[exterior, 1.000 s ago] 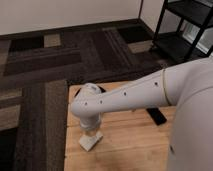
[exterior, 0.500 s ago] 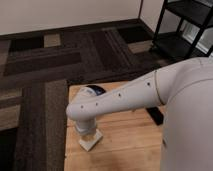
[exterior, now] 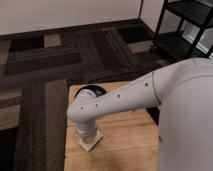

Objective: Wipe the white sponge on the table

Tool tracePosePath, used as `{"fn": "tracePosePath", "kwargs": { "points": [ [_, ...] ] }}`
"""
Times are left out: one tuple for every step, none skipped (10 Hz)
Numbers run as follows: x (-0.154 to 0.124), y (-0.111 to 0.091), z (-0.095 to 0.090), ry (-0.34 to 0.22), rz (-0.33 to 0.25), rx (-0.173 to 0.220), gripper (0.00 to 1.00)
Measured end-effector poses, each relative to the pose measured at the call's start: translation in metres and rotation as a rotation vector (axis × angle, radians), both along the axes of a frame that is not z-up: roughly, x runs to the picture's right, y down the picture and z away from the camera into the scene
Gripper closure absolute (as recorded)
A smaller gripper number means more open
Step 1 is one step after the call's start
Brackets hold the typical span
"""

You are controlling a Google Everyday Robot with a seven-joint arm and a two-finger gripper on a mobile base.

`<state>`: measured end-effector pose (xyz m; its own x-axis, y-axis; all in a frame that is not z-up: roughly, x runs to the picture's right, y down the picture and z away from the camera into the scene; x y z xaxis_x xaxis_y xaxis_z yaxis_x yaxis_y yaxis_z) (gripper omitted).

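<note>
The white sponge (exterior: 90, 142) lies flat on the light wooden table (exterior: 125, 150), near its left edge. My gripper (exterior: 88, 136) points straight down from the white arm and hangs shut over the sponge, well above the tabletop. The wrist hides its tips. The white forearm reaches in from the right and crosses the middle of the table.
A blue bowl (exterior: 93, 91) stands at the table's far left corner, just behind the wrist. A dark flat object (exterior: 153, 115) shows at the table's right side behind the arm. A black shelf unit (exterior: 186, 25) stands at the back right on dark patterned carpet (exterior: 50, 60).
The arm's wrist and elbow have barely moved over the table. The sponge stays almost in the same spot under the gripper.
</note>
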<state>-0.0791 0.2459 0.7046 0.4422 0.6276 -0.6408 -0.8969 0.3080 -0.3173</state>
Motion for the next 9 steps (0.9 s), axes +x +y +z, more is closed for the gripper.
{"fn": "tracePosePath", "kwargs": {
  "points": [
    [0.006,0.002,0.003,0.016,-0.004,-0.005,1.0],
    [0.013,0.002,0.006,0.033,-0.007,-0.005,1.0],
    [0.024,0.001,0.008,0.06,-0.009,-0.004,1.0],
    [0.042,0.0,0.011,0.102,-0.011,0.001,1.0],
    [0.053,-0.001,0.012,0.131,-0.013,0.003,1.0],
    [0.074,0.0,0.01,0.182,-0.009,0.005,1.0],
    [0.084,0.001,0.009,0.207,-0.003,0.006,1.0],
    [0.101,0.002,0.006,0.249,0.015,0.005,1.0],
    [0.12,0.007,0.003,0.298,0.042,-0.001,1.0]
  ]
}}
